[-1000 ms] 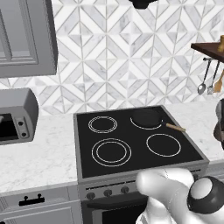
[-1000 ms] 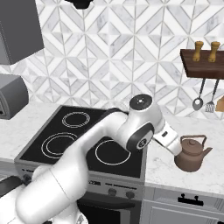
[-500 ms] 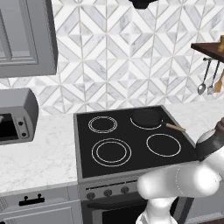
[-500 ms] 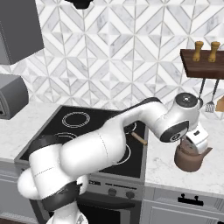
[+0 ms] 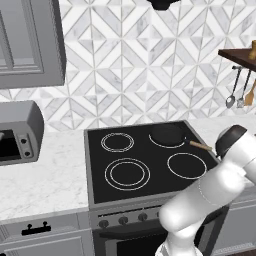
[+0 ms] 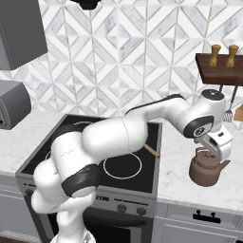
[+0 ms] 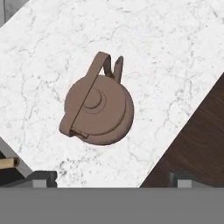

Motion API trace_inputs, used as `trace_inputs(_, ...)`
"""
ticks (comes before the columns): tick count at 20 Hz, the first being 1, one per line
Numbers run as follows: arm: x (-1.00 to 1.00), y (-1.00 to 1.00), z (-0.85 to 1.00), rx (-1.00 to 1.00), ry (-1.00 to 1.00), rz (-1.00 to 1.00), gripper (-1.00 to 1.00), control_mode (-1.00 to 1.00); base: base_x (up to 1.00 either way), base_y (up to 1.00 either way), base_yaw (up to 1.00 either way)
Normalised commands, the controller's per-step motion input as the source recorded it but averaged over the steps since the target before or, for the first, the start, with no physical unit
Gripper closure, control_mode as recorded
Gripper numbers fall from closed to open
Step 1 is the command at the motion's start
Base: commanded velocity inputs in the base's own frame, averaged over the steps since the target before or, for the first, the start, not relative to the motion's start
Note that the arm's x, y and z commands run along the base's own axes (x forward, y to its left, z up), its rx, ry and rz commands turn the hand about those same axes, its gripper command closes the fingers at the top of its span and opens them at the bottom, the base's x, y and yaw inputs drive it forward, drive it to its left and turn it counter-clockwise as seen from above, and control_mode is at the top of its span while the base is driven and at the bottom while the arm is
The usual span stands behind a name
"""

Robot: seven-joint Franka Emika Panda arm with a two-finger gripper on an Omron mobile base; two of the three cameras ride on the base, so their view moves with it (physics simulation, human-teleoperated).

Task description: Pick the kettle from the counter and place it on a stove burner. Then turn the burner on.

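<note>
The tool [image 6: 214, 151] hangs directly over the kettle [image 6: 206, 168], its white body just above the lid; in the hand view the two dark fingertips [image 7: 41, 177] sit far apart at the bottom corners, so the tool is spread wide and grips nothing; whether it touches the thin top handle I cannot tell from the right base view, though the hand view shows the kettle [image 7: 97, 107] clear of both tips and some way below them.

The kettle stands upright on the white marble desk [image 6: 185, 182], beneath the tool and just beyond the stove's edge from it; its handle arches across the domed lid and its spout points away from the tips in the hand view.

The right base view shows the arm stretched across the black stove [image 6: 137, 175] to reach the kettle, with a wooden shelf [image 6: 219, 69] carrying two small shakers above and behind the tool; the pan's wooden handle [image 6: 151, 150] pokes out from behind the forearm.

The left base view gives what the other hides: the flat black pan [image 5: 167, 134] on the rear burner nearest the arm, all four burner rings, the knobs [image 5: 122, 220] along the stove front, and a grey microwave [image 5: 20, 132] far off on the desk [image 5: 40, 175]; there the arm's elbow blocks the tool and kettle.

The hand view also shows the dark wooden floor beside the marble [image 7: 175, 52].
</note>
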Motion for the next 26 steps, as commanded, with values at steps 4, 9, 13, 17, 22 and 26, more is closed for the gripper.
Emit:
trace_inputs(4, 0.35, 0.0, -0.35, 0.0, 0.11, -0.01, -1.0, -1.0, 0.0, 0.0, 0.0)
trace_inputs(9, 0.24, 0.0, -0.32, 0.0, 0.04, 0.0, -1.0, -1.0, 0.0, 0.0, 0.0)
trace_inputs(13, 0.2, 0.0, -0.14, 0.0, 0.0, 0.0, -1.0, -1.0, 0.0, 0.0, 0.0)
trace_inputs(17, 0.2, 0.0, -0.23, 0.0, 0.0, 0.0, -1.0, -1.0, 0.0, 0.0, 0.0)
trace_inputs(22, 0.15, 0.0, -0.37, 0.0, 0.0, 0.0, -1.0, -1.0, 0.0, 0.0, 0.0)
trace_inputs(26, 0.1, 0.0, -0.48, 0.0, 0.0, 0.0, -1.0, -1.0, 0.0, 0.0, 0.0)
